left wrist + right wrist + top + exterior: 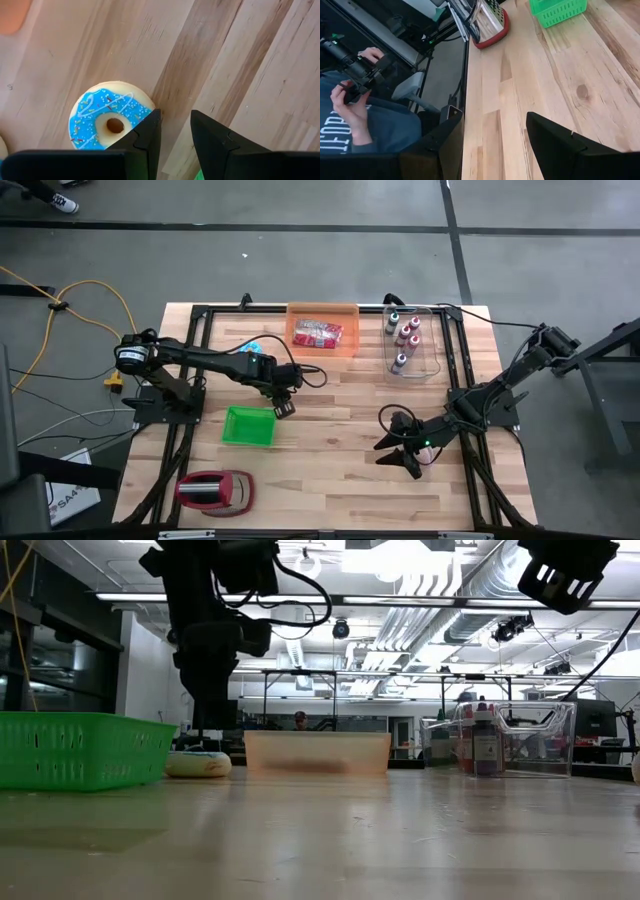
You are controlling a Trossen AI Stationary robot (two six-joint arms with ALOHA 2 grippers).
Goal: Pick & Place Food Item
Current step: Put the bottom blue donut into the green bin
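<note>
- High view: The left gripper [283, 406] hangs over the middle of the wooden bench [330, 480], its fingers just above the top right corner of a green basket [248, 425]. A sliver of blue, the doughnut [250, 346], shows behind the left arm. An orange bin [322, 330] holding a red packet and a clear bin [415, 343] of bottles sit at the far edge; a red-rimmed appliance [214, 491] sits at the near left corner. The right gripper [392, 457] waits high over the bench's right side, its fingers spread with nothing between them.
- Low view: The left arm's dark gripper [212, 720] hangs above the bench, the doughnut [198, 763] lying flat just below and beside it, between the green basket [80, 748] and the orange bin [317, 753].
- Left wrist view: The left gripper's fingers [147, 137] stand a narrow gap apart, pinching nothing; the blue-iced, sprinkled doughnut [107, 120] lies on the bench just beside the outer face of one finger, not between them.
- Right wrist view: The right gripper's fingers [555, 142] stand wide apart over bare bench; beyond the edge, a person's hands [350, 102] grip a dark controller.
</note>
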